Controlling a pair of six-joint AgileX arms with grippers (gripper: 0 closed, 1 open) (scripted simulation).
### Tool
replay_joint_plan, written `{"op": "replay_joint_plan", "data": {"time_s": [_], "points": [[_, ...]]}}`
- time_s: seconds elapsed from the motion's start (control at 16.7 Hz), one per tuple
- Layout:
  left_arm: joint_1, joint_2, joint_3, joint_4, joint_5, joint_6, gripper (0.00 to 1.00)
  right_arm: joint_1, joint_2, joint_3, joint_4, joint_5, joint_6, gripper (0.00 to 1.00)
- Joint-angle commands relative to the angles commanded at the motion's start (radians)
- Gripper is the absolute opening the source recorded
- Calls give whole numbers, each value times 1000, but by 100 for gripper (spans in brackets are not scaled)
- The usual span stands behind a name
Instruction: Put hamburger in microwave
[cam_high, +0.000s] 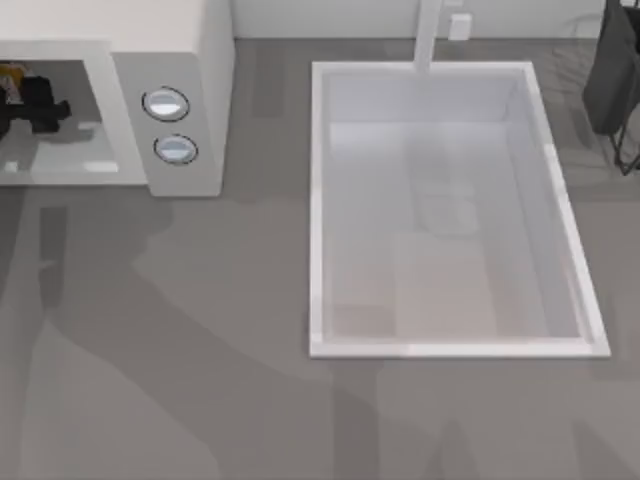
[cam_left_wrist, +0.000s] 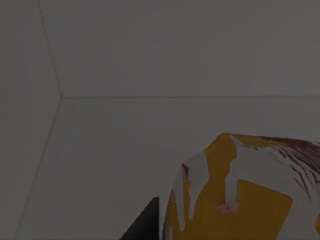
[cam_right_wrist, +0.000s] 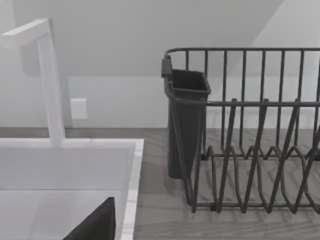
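Observation:
The microwave stands at the table's back left, its wide cavity open and two round dials on its side panel. My left gripper reaches inside the cavity, shut on the hamburger. In the left wrist view the hamburger, whitish with orange-yellow patches, sits close up against one dark finger, with the cavity's grey floor and walls behind it. One dark finger of my right gripper hangs over the sink's corner.
A white sink basin takes up the right-centre of the table, with a faucet at its back rim. A dark wire dish rack with a cutlery holder stands at the back right.

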Motion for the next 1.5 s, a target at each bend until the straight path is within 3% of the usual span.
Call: {"op": "replay_joint_plan", "data": {"time_s": [0.36,0.72,1.5], "points": [[-27,153,286,-126,-23,-14,0,0,0,0,0,0,0,100],[-30,179,312,-146,-26,-16,0,0,0,0,0,0,0,100],[-30,179,312,-146,-26,-16,98,0,0,0,0,0,0,100]]}}
